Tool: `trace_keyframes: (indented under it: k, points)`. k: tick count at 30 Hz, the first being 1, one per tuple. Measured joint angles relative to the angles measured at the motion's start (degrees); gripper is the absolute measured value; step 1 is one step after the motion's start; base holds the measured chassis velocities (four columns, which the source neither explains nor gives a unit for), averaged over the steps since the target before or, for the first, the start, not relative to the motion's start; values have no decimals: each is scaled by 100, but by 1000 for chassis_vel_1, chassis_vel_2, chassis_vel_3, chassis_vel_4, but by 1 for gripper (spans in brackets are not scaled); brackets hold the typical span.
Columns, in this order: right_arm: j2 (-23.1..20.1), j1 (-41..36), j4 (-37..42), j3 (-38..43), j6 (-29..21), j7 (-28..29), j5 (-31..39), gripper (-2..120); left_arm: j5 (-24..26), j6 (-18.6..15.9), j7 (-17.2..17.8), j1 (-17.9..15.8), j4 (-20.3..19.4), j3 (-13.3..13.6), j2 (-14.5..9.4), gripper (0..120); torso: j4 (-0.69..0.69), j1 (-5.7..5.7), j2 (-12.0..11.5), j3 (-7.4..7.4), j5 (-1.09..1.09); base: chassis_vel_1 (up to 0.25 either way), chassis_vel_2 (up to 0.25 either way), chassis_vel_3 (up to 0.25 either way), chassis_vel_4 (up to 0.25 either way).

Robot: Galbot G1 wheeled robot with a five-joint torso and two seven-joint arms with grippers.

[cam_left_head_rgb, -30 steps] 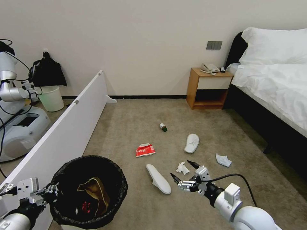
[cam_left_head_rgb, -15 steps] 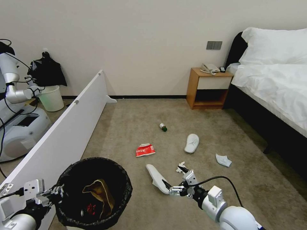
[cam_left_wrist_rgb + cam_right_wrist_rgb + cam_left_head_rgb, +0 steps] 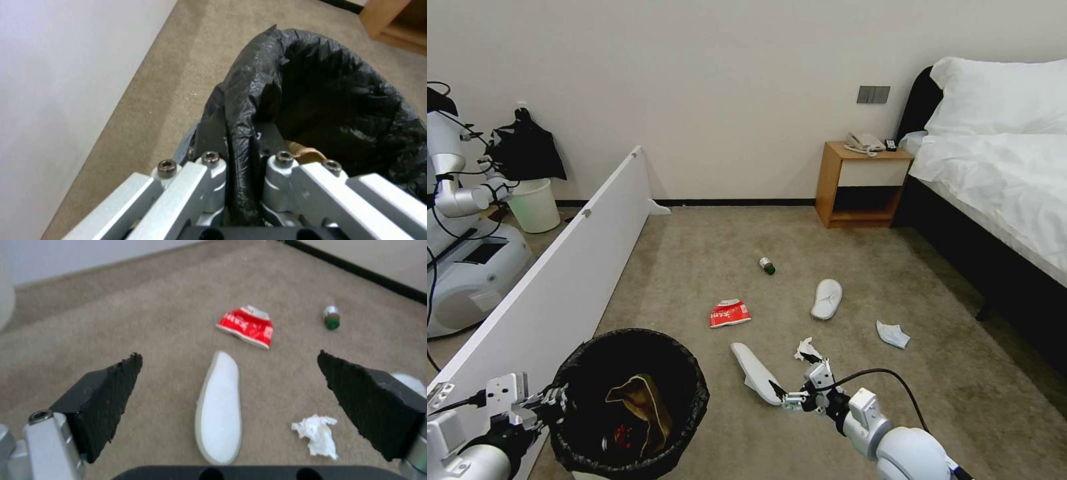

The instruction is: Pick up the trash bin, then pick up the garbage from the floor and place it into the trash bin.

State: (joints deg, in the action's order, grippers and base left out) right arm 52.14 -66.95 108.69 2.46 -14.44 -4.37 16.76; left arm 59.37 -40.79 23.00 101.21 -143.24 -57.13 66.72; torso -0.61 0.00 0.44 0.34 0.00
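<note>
Right gripper (image 3: 792, 381) is hanging wide open well above the carpet (image 3: 707, 267), its two black pads (image 3: 111, 396) framing the nearer slipper (image 3: 220, 406), which is lying sole up and lengthwise between them. I'm judging this as the approach for picking that slipper. To do it well I'm wanting the pads to straddle its narrow width, not its length, and to come down at the middle so it lifts level. The tissue wad (image 3: 318, 433) is lying just beside the slipper's near end, so I'm minding not to catch it too. Left gripper (image 3: 240, 163) is clamped on the lined rim of the trash bin (image 3: 630, 400), holding it beside the white board (image 3: 560, 280), mouth up.
</note>
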Motion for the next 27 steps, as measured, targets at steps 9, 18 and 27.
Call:
trace_keyframes:
  k: [9, 18, 27]
  points:
    - [182, 148, -232, -137, -82, 20, -180, 100, 2, -3, 0, 6, 0, 7, -34, 5, -1, 0, 0, 0, 0, 0, 0, 0, 0]
    - [430, 474, -608, -313, -95, 41, -237, 100, -11, -4, 0, 11, 0, 31, -18, 5, 0, 0, 0, 0, -1, 0, 0, 0, 0]
    - [837, 819, -1341, -575, -33, 66, -522, 100, -23, -4, -1, 9, 0, 34, -12, 5, 0, 0, 0, 0, 0, 0, 0, 0, 0]
